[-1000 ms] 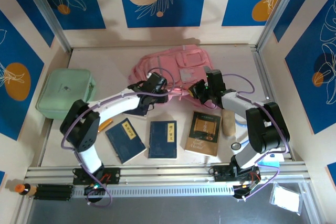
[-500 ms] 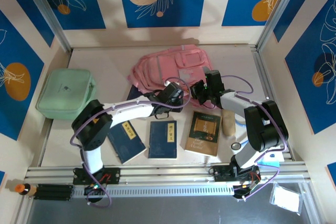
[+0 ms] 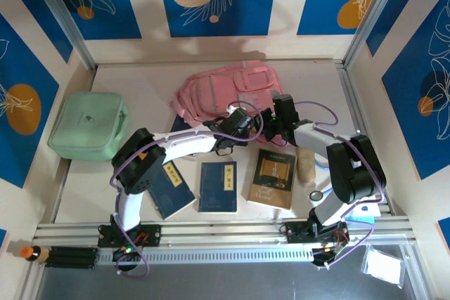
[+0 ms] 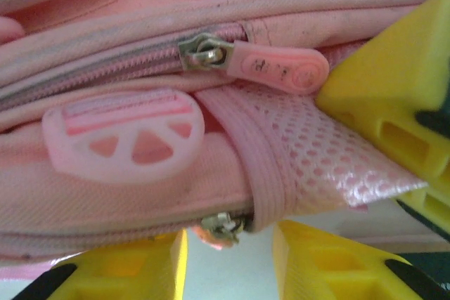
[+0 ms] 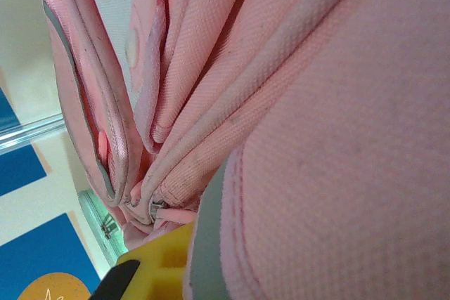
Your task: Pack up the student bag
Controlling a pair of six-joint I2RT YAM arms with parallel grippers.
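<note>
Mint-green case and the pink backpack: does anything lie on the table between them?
Yes. In the top view, the stretch of table between the mint-green case and the student bag has a dark blue flat thing on it, partly under the bag.

where things lie on my desk

the student bag (image 3: 228, 89) lies at the back middle of the desk (image 3: 140, 82). my left fingers (image 3: 244, 123) and right fingers (image 3: 275, 123) sit side by side at its near edge. a rounded case (image 3: 88, 126) rests well apart to the left. before the bag, three books lie in a row: left book (image 3: 169, 186), middle book (image 3: 219, 187), right book (image 3: 273, 178).
</note>
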